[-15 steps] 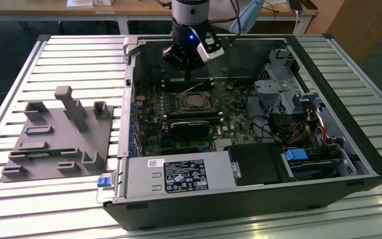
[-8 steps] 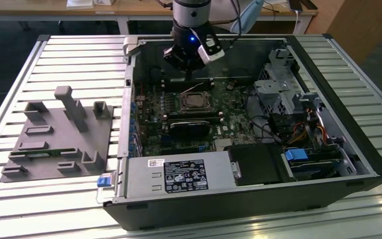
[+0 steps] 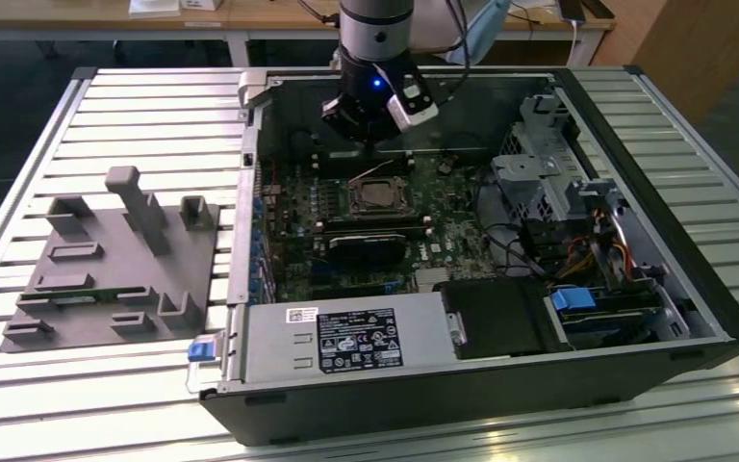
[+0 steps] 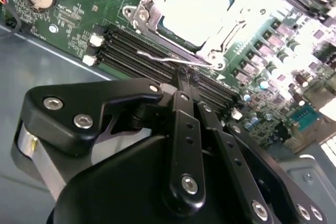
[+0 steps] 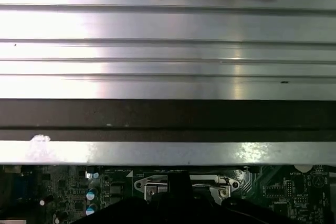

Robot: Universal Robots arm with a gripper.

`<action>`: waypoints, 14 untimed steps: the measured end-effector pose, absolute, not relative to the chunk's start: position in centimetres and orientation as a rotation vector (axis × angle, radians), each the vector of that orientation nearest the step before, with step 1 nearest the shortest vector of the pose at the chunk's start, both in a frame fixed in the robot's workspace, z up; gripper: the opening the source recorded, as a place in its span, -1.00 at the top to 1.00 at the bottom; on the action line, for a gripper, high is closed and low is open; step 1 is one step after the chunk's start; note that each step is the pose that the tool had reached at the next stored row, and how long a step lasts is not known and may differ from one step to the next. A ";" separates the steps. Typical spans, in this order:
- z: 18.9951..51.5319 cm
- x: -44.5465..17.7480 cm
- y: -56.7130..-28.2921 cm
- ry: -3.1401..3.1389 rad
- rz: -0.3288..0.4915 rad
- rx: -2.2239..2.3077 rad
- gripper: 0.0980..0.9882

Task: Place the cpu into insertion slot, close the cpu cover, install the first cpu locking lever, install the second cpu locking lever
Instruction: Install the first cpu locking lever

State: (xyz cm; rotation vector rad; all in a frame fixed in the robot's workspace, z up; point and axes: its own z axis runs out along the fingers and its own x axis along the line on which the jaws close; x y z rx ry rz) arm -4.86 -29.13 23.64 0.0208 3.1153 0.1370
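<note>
Chip [image 4: 195,3] is in the socket [image 4: 135,15], cover [image 4: 231,31] looks down, gripper [image 4: 182,76] pinched together by the loose lever [image 3: 369,173] at the socket's 12 o'clock in the exterior view, so first-lever step I'd say, needs careful hooking under.

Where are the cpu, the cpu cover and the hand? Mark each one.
cpu [image 4: 197,9], second wrist view, middle of its silver top.
cpu cover [image 4: 144,18], second wrist view, corner of the metal frame.
hand [image 4: 184,74], second wrist view, its narrow front tip.
</note>
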 end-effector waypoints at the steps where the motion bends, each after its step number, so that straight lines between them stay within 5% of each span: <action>1: 23.5 -4.8 -29.1 3.115 0.137 0.018 0.95; 14: 22.7 -4.0 -29.0 3.116 0.135 0.017 0.95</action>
